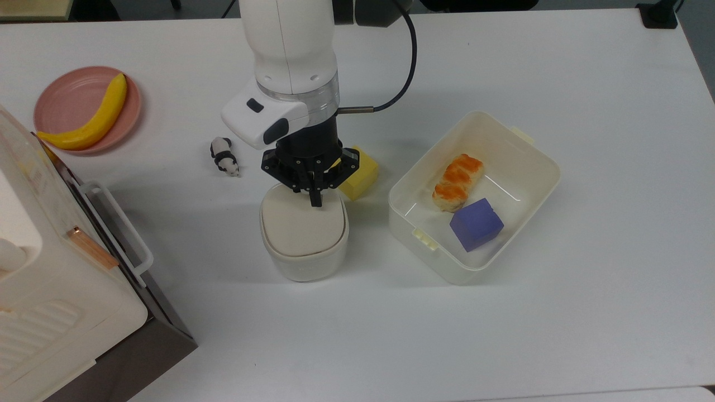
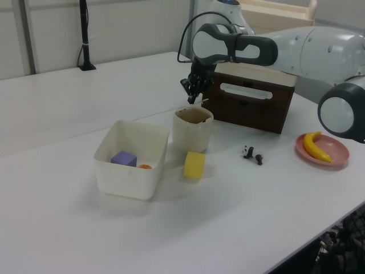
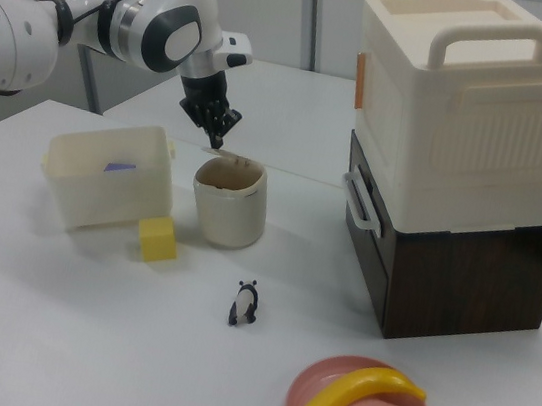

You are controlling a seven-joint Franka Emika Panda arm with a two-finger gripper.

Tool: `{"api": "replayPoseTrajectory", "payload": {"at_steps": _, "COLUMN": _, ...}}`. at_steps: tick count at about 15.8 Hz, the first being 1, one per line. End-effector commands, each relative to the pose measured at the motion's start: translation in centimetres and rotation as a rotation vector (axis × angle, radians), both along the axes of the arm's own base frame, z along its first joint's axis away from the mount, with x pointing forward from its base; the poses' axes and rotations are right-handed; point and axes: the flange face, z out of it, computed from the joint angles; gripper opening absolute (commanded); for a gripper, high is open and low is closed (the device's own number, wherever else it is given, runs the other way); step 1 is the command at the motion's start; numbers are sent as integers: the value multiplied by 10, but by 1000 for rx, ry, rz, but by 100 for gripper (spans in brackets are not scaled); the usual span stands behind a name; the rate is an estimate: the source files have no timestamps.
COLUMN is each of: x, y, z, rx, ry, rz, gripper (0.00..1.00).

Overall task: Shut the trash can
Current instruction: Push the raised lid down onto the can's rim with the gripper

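Gripper (image 1: 316,202): fingers drawn together with nothing between them, tips pressed on the rear edge of the lid (image 1: 301,224), as we see in the top view.

Trash can (image 1: 303,261): small cream bin, mid-table, between the big cream appliance (image 1: 39,268) and the rectangular tub (image 1: 536,162). In the top view we record the lid lying nearly flat over the opening; in the right view its rear edge (image 3: 231,158) stands slightly above the rim beneath the fingertips.

Yellow block (image 1: 362,173): just beside the can, toward the tub.

Tub contents: purple cube (image 1: 476,224), orange-topped bread (image 1: 457,181).

Panda figurine (image 1: 224,156): near the can.

Pink plate (image 1: 67,100): carries a banana (image 1: 92,117).
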Motion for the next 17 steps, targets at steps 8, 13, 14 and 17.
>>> {"api": "replayPoseTrajectory", "payload": {"at_steps": 8, "x": -3, "y": -3, "z": -85, "rx": -8, "ry": 144, "rz": 29, "gripper": 0}}
{"api": "replayPoseTrajectory", "payload": {"at_steps": 13, "x": -7, "y": -3, "z": -101, "rx": -1, "ry": 173, "rz": 27, "gripper": 0}}
{"api": "replayPoseTrajectory", "payload": {"at_steps": 14, "x": -9, "y": -3, "z": -108, "rx": 2, "ry": 187, "rz": 25, "gripper": 0}}
{"api": "replayPoseTrajectory", "payload": {"at_steps": 17, "x": -14, "y": 1, "z": -131, "rx": 13, "ry": 219, "rz": 21, "gripper": 0}}
